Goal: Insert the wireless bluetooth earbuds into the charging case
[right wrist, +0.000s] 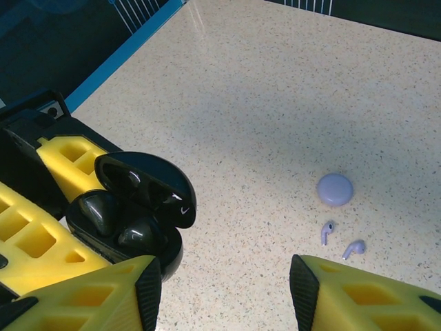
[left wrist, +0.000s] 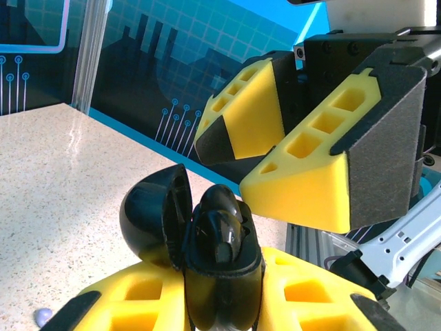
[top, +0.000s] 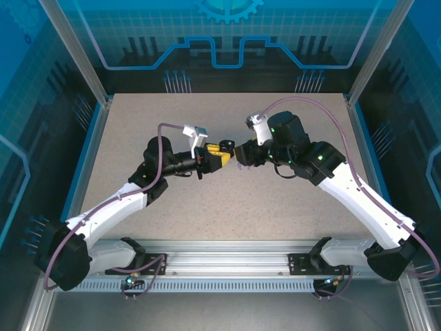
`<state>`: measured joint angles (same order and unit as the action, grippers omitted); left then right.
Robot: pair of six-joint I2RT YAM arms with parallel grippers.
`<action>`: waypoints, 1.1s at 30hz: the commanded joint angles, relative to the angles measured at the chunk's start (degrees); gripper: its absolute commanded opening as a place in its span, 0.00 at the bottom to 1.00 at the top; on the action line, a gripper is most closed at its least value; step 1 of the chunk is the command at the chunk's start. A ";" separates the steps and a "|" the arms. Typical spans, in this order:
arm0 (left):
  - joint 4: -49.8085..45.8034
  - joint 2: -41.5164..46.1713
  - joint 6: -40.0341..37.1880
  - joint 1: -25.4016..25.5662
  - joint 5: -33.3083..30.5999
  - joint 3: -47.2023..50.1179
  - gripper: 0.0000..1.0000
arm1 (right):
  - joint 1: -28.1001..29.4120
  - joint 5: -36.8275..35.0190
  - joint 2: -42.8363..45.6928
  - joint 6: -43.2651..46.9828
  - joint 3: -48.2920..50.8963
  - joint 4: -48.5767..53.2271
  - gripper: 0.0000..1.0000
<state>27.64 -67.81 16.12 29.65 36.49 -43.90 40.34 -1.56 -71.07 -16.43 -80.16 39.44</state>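
Resting lilac earbuds (right wrist: 327, 233), speckled tabletop (right wrist: 275, 103), blue walls (top: 275, 34)

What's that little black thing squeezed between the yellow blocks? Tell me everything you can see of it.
It is a small, rounded black case, glossy like smooth plastic and hinged open like a clam. Its lid is tipped back, showing two shallow hollows inside. Two shiny black earbuds sit side by side in the base. The left gripper clamps the base between its yellow fingers, with the opening turned toward the other arm.
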 commanded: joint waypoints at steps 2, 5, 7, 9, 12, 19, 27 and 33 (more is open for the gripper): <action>0.98 1.28 -1.98 0.42 2.24 -1.75 0.12 | -1.18 -3.01 1.34 -0.69 -1.00 0.37 0.55; 1.14 1.26 -2.50 0.42 3.47 -1.69 0.12 | -2.98 -3.89 1.79 -2.52 -0.32 0.75 0.55; 1.53 1.32 -2.71 0.58 4.63 -1.64 0.12 | -4.82 -3.25 1.65 -3.78 0.55 0.90 0.55; 2.26 1.39 -2.97 0.72 5.99 -1.65 0.12 | -6.40 -1.12 1.38 -4.69 1.50 0.77 0.54; 2.61 1.63 -4.34 1.64 7.97 -1.95 0.12 | -8.20 2.79 1.05 -5.53 3.16 -0.72 0.54; 1.59 1.26 -7.39 3.73 10.62 -3.20 0.12 | -9.31 8.98 -0.35 -5.37 4.00 -2.56 0.52; 0.70 -0.77 -6.74 4.08 10.83 -4.90 0.12 | -9.34 16.21 -0.74 -4.19 4.23 -4.31 0.51; -0.37 -2.44 -6.11 4.08 10.45 -5.66 0.12 | -9.25 19.19 0.55 -3.70 4.73 -6.08 0.51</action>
<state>27.57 -69.14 10.39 33.28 46.04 -47.59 31.44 13.87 -71.72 -20.91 -76.25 35.29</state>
